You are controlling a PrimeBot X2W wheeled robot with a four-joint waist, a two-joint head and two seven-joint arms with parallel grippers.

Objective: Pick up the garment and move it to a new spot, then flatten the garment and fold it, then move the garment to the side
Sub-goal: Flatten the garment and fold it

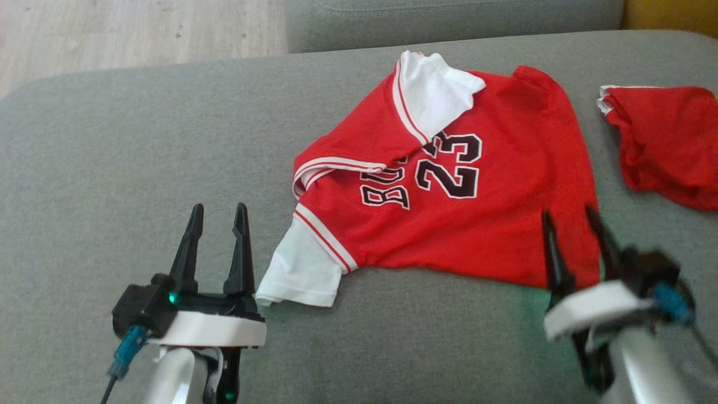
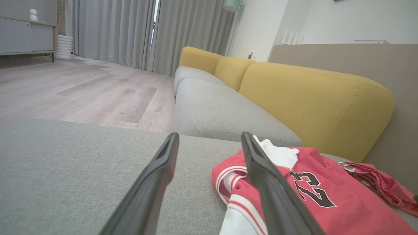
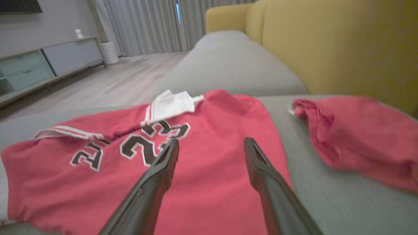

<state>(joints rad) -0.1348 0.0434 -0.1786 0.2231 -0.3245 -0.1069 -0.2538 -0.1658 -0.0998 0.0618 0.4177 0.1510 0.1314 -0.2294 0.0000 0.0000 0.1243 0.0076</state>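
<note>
Right pincer (image 1: 569, 212) gapes empty over the jersey (image 1: 477, 235), left pincer (image 1: 219, 206) wide beside it, red cloth (image 1: 667, 146) nearby.

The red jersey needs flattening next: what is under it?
Grey sofa cushion shows around the red jersey, which lies on it. A folded shoulder flap covers part of the black lettering; anything else beneath is hidden.

Right gripper (image 1: 567, 212) is blurred at lower right of the head view; the jersey (image 1: 449, 224) hem corner is hidden behind its fingers. Lettering left of the 23 is partly covered by a folded-over sleeve (image 1: 359, 143). Second red garment (image 1: 667, 146) is cut off by the right edge. Right wrist view is soft throughout. White object (image 2: 33, 14) on the cabinet (image 2: 23, 36), upper left of the left wrist view, is too small to be identified.
</note>
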